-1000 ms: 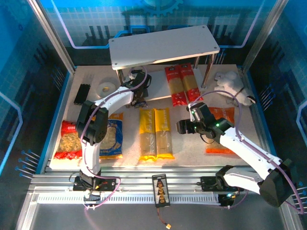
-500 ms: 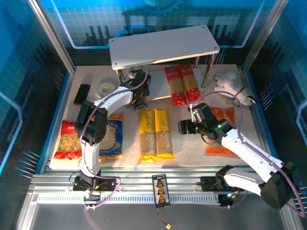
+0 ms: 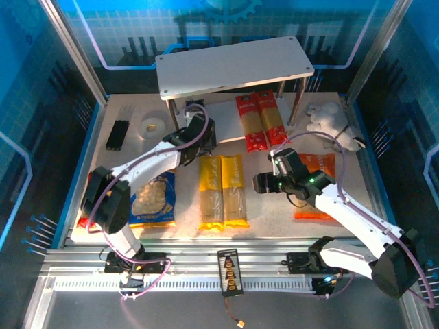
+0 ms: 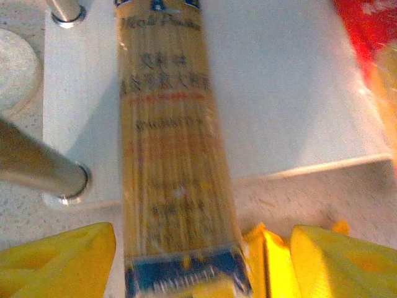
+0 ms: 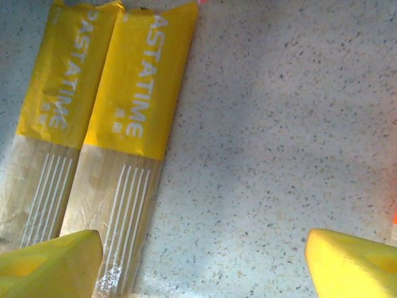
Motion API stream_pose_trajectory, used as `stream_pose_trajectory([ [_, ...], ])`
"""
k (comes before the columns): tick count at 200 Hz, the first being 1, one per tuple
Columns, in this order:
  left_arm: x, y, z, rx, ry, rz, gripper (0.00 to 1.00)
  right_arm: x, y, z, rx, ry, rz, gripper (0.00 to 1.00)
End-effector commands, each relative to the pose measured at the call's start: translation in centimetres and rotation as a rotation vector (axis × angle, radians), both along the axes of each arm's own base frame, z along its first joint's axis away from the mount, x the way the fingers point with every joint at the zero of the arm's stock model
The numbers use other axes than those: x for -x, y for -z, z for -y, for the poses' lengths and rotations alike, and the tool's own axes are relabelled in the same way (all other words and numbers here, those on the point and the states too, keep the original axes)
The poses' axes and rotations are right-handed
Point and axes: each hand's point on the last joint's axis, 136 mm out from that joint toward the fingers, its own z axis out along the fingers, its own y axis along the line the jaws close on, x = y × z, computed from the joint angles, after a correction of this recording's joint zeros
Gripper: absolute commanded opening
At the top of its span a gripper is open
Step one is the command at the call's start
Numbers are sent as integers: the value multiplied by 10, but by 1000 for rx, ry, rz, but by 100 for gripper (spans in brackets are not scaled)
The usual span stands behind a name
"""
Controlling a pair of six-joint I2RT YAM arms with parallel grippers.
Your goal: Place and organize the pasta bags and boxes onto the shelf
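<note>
The dark blue pasta box (image 4: 173, 143) lies lengthwise on the shelf's (image 3: 233, 65) lower board (image 4: 285, 93), its near end sticking out past the front edge. My left gripper (image 3: 197, 142) (image 4: 198, 267) stands open around that end, fingers (image 4: 56, 261) clear of it. Two red boxes (image 3: 259, 120) lie half under the top board. Two yellow boxes (image 3: 223, 190) (image 5: 93, 105) lie on the table. My right gripper (image 3: 262, 182) (image 5: 201, 267) hangs open and empty over bare table beside them. The blue bag (image 3: 154, 199) and orange bag (image 3: 317, 185) lie flat; my left elbow covers most of the red bag (image 3: 83, 221).
A white plush toy (image 3: 333, 123) sits at the back right. A black stick bundle (image 3: 118, 135) and a white roll (image 3: 149, 127) lie at the back left. Slim metal shelf posts (image 4: 37, 167) stand close to the left gripper.
My left gripper has opened and let go of the dark blue box on the lower board. The left elbow has dropped toward the near left. The right arm has hardly moved.
</note>
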Motion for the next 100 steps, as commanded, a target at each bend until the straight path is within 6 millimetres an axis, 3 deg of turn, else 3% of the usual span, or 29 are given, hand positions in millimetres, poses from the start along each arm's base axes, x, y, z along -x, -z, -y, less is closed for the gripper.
stream_pose_trajectory([
  [1,31,-21,8,-26,50,56,75,0,5,-1,-23,14,-19,86],
  [26,73,-13,12,-16,85,25,76,-1,4,-3,-38,15,-20,86],
  [64,134,22,10,21,90,-69,78,0,6,-5,-49,10,-20,86],
  [100,162,67,11,62,62,-175,79,-1,4,-8,-66,3,-18,86],
])
